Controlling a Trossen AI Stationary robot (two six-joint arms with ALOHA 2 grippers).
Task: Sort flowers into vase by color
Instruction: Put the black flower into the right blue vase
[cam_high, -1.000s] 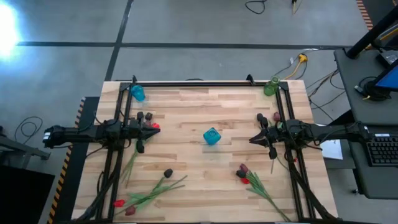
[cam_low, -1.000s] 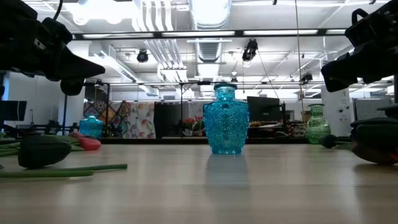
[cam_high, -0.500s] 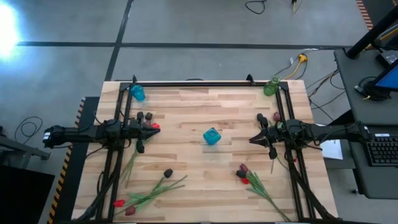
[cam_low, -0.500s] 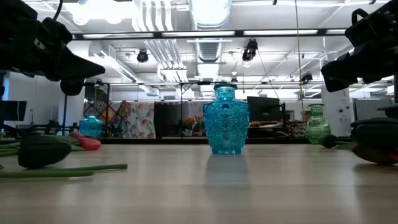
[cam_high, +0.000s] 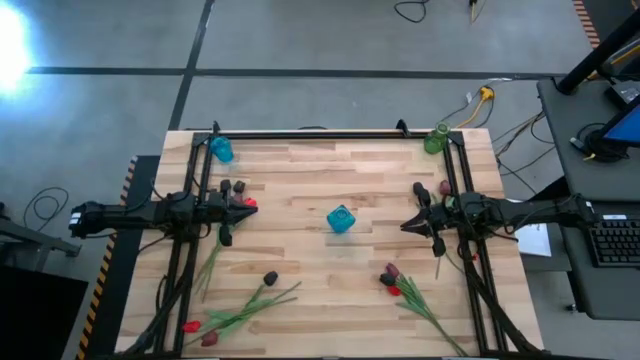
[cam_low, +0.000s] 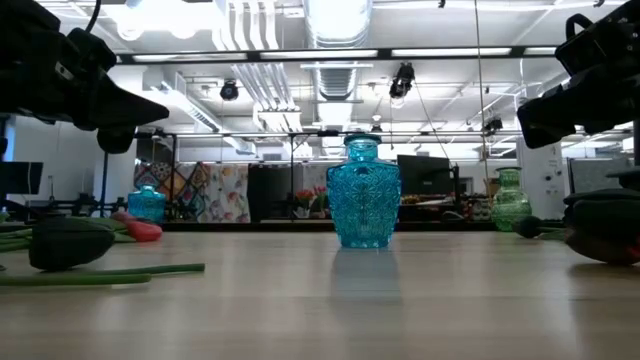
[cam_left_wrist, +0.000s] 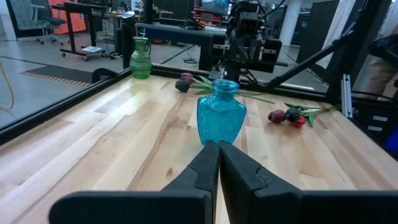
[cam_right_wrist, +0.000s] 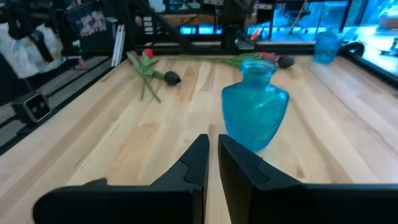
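A blue glass vase (cam_high: 341, 219) stands upright at the table's middle, also in the low view (cam_low: 363, 195). Tulips lie flat on the wood: a bunch near the near-left corner (cam_high: 235, 312) with a black head (cam_high: 270, 278), a red, black and maroon bunch near the near-right (cam_high: 392, 280), and a few heads beside the left arm (cam_high: 235, 188). My left gripper (cam_high: 250, 206) (cam_left_wrist: 218, 144) hovers left of the vase, shut and empty. My right gripper (cam_high: 405, 224) (cam_right_wrist: 212, 139) hovers right of the vase, shut and empty. Both point at the vase (cam_left_wrist: 221, 118) (cam_right_wrist: 255, 115).
A small blue vase (cam_high: 221, 149) stands at the far-left corner and a green vase (cam_high: 435, 139) at the far-right corner. A maroon and a black tulip head (cam_high: 444, 187) lie by the right arm. Black frame rails run along the left, right and far edges. Bare wood surrounds the middle vase.
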